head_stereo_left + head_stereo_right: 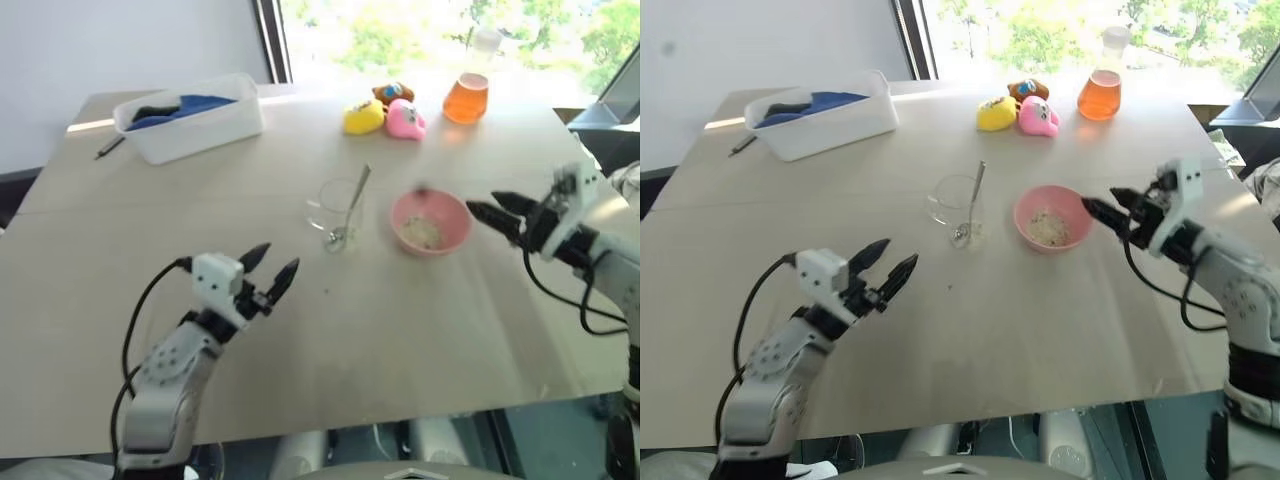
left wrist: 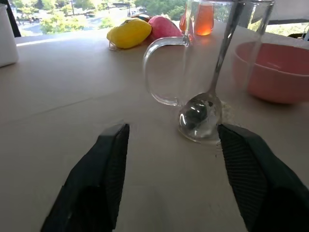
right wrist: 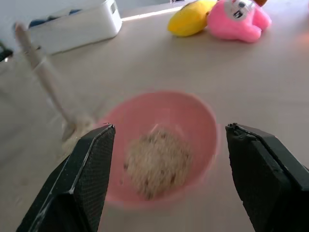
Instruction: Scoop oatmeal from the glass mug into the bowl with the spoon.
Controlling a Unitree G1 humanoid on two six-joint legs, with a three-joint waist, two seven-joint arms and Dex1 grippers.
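Observation:
The clear glass mug (image 1: 335, 207) stands mid-table with the silver spoon (image 1: 352, 205) leaning inside it, its small bowl resting on the mug's bottom (image 2: 200, 113). Right of the mug sits the pink bowl (image 1: 431, 221), and a clump of pale oatmeal (image 3: 157, 162) lies in it. My left gripper (image 1: 268, 270) hovers open near the table's front, well short of the mug and holding nothing. On the right, just beside the bowl, my right gripper (image 1: 497, 211) is open too, its fingers pointing at the bowl and empty.
A white plastic tub (image 1: 190, 124) with blue cloth stands at the back left, a dark pen (image 1: 109, 147) beside it. Yellow and pink plush toys (image 1: 385, 117) and a flask of orange liquid (image 1: 467, 95) stand at the back.

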